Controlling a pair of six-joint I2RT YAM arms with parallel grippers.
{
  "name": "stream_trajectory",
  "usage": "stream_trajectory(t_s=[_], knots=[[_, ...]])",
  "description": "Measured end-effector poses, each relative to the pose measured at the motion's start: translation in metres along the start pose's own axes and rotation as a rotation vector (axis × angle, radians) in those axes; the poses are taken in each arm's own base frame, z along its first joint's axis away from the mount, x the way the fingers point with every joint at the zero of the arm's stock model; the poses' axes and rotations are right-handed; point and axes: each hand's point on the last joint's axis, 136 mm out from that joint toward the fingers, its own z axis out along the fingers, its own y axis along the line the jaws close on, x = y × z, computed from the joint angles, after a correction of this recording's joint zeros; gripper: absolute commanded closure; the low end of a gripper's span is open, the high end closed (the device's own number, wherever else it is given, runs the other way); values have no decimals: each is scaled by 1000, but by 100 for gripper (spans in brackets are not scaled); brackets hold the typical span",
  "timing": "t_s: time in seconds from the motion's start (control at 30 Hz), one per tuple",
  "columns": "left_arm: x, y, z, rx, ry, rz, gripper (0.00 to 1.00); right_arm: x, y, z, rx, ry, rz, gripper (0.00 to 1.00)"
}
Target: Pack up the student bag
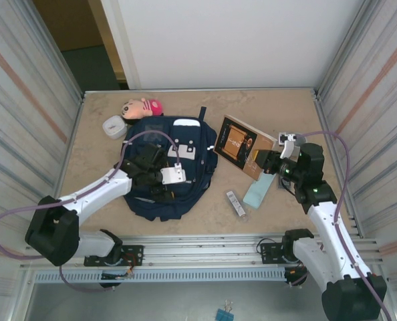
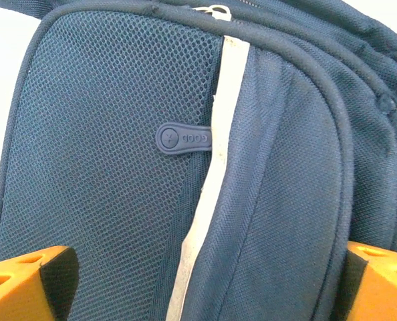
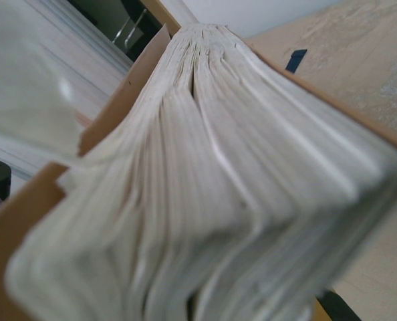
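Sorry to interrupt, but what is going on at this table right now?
Two robot arms are packing the student bag, which lies flat on the table. The left claw hangs wide open just above its front pocket, near a zipper pull, holding nothing. The right claw is closed on the edge of a brown book beside the bag. A plush doll, a white case and a light blue packet lie loose, not yet packed.

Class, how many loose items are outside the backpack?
At least 5: doll and white case at the backpack's far-left corner; book, teal pad and small tube on its right. Others may be hidden under it.
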Motion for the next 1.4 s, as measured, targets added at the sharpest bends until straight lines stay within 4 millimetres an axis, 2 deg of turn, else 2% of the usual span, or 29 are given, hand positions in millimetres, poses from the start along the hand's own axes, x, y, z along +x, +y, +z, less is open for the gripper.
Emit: stream_trajectory(t_s=[0.07, 0.13, 0.3, 0.37, 0.43, 0.6, 0.73, 0.87, 0.93, 1.1, 1.3, 1.4], knots=[[2, -1, 3, 3, 7, 1, 4, 0, 0, 0, 0, -1, -3, 100], [5, -1, 6, 0, 19, 2, 13, -1, 0, 0, 2, -4, -5, 100], [10, -7, 12, 8, 50, 0, 71, -2, -3, -1, 18, -12, -7, 100], [8, -10, 11, 10, 54, -2, 90, -2, -5, -1, 33, -15, -4, 100], [3, -10, 6, -3, 47, -17, 100, 0, -10, -1, 54, -11, 7, 100], [-37, -14, -25, -26, -31, -119, 100, 5, -26, 1, 132, 21, 63, 100], [-69, -16, -48, -21, -93, -261, 100, -1, -45, -2, 205, 5, 154, 100], [-87, -4, -68, -47, -124, -429, 100, -17, -65, -10, 279, -37, 281, 100], [-95, 7, -78, -71, -137, -496, 100, -23, -68, -15, 306, -48, 315, 100], [-117, 34, -98, -112, -183, -624, 100, -28, -58, -28, 334, -57, 368, 100], [-124, 66, -114, -132, -241, -797, 100, -14, -29, -49, 267, -72, 484, 100], [-124, 77, -117, -136, -254, -849, 100, 1, -13, -55, 235, -36, 530, 100]])
